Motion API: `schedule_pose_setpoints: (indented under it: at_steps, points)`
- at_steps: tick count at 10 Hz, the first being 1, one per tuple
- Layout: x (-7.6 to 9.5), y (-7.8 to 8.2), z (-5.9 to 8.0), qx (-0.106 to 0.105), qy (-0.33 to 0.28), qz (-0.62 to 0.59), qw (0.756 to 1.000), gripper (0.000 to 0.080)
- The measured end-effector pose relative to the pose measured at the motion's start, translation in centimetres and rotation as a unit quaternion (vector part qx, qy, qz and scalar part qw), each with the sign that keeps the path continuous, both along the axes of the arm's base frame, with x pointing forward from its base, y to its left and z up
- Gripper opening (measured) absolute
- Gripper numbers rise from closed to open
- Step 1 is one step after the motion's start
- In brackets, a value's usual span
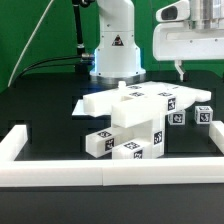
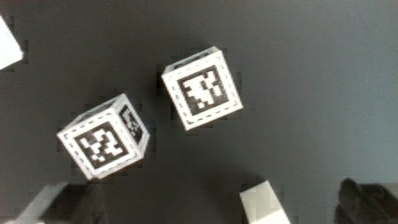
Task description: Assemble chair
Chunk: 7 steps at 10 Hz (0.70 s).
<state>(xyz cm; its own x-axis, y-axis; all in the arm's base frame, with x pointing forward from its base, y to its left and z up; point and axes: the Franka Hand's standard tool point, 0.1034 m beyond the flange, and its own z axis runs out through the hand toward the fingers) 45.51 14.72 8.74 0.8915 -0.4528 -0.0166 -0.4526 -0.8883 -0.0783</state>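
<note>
**Gripper.** The gripper [image 1: 181, 72] hangs above the table [image 1: 40, 110] on the exterior view's right, well clear of the surface. In the wrist view its two dark fingers [image 2: 54, 205] show at opposite edges of the frame, so the jaws stand wide apart. Nothing is held between them.

**Parts below the gripper.** Two small white chair blocks sit on the table under the gripper and apart from it. The inner block [image 1: 178, 117] and the outer block [image 1: 204, 114] stand side by side with a narrow gap between them. Each shows a black-and-white tag. The wrist view shows one tagged block [image 2: 201, 88] and a second tagged block [image 2: 103, 138], each turned at an angle, separated by bare table. The two views do not settle which block is which. A small white corner [image 2: 263, 200] shows near the fingers; it cannot be identified.

**Main chair parts.** The remaining chair parts [image 1: 130, 120] form a stack at the table centre, just beside the inner block on the exterior view's left. The upper part is a wide flat panel with tags facing up. Blocky pieces with tags on their front faces stand lower, toward the near edge.

**Surroundings.** A low white border rail [image 1: 60, 172] runs along the near edge and up the exterior view's left. The robot base [image 1: 115, 45] stands behind the stack.
</note>
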Motion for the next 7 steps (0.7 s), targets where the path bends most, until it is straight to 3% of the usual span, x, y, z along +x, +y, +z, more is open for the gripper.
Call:
schedule_pose_setpoints:
  at_steps: [2, 3, 4, 7]
  points:
    - [-0.4, 0.8, -0.7, -0.005, -0.003, 0.004, 1.0, 0.0649]
    - [-1.0, 2.5, -1.8, -0.021, 0.002, 0.012, 1.0, 0.0649]
    - [-0.9, 3.0, -2.7, -0.027, 0.005, 0.02, 0.999, 0.0649]
    - [-1.0, 2.1, -5.1, -0.033, 0.014, 0.001, 0.999, 0.0649]
